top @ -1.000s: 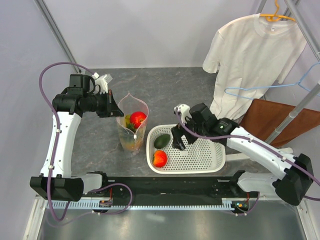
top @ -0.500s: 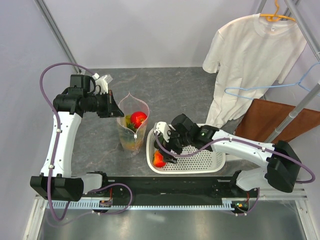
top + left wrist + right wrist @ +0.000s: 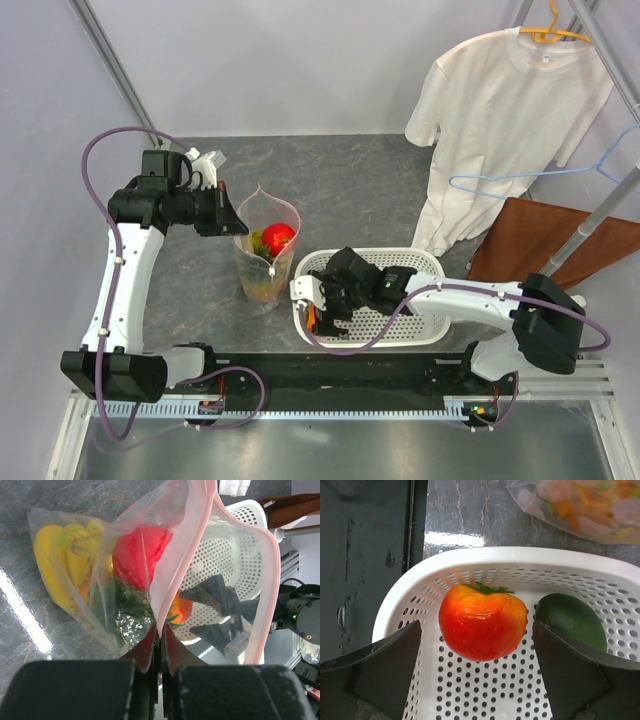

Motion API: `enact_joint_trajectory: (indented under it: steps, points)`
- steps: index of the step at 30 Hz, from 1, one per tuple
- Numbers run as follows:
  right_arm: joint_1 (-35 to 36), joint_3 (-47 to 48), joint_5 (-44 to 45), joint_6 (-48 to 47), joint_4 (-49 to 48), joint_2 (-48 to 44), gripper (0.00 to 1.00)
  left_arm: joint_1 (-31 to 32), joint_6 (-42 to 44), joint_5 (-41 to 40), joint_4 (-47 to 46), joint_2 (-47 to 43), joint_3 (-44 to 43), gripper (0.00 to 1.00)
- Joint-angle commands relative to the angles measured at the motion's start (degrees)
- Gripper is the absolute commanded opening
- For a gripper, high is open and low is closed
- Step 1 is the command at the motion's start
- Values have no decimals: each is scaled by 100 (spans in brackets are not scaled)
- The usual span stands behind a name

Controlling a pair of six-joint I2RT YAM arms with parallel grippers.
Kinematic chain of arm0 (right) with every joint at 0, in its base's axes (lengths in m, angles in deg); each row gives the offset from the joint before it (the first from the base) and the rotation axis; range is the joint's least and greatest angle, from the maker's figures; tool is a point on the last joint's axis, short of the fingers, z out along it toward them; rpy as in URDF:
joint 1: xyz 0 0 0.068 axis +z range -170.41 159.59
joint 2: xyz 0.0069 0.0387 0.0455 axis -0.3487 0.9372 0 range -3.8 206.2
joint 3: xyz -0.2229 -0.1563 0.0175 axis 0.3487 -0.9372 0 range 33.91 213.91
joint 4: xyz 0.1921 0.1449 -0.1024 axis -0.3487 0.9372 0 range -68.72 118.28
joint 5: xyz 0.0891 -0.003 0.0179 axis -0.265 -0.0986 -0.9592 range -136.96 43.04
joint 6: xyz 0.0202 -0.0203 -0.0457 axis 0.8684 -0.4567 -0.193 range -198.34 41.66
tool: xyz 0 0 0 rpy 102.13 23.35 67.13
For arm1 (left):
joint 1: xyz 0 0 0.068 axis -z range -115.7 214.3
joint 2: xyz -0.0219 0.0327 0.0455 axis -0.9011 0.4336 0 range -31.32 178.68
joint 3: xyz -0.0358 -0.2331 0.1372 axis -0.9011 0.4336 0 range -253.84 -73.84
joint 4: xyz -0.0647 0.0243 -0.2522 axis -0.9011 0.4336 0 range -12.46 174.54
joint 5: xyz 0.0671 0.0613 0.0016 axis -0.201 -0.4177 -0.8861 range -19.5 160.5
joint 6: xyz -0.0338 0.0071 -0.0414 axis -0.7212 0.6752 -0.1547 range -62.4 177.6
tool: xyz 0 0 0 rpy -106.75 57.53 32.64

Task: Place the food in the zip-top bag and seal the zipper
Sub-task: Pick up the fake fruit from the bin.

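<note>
Grey marbled tabletop (image 3: 360,180) below, and my left gripper (image 3: 160,642) is pinched tight on the rim of the clear zip-top plastic bag (image 3: 130,535), standing it up so the mouth with its pinkish-red zipper strip (image 3: 270,575) gapes. Red apple (image 3: 140,552) and yellow banana bunch (image 3: 55,565) sit inside. My right gripper (image 3: 477,667), jaws spread wide, straddles the red-orange fruit (image 3: 482,622) in the white perforated basket (image 3: 470,560) (dark green avocado (image 3: 570,620) just beside it, likely crowding one finger; basket wall near the other)

Lighting: bright, even, overhead; shadows soft. Glare: white streak on table (image 3: 30,625), 8 o'clock, left wrist view. Blur: zip-top bag (image 3: 580,505), 1 o'clock, right wrist view.
</note>
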Motion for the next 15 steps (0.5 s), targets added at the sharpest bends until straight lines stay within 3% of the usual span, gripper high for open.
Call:
enact_joint_trajectory:
  steps: [1,9,11,15]
  points:
    - [78,-42,190,-410,-397,216,98,-6,40,152,-131,-109,48,2]
    - [78,-104,234,-524,-319,366,92,-6,48,134,-140,-100,39,2]
    - [78,-130,304,-472,-266,305,85,-6,40,116,-175,-117,65,2]
    - [77,-104,366,-148,-21,-3,61,-6,22,116,-175,-126,118,2]
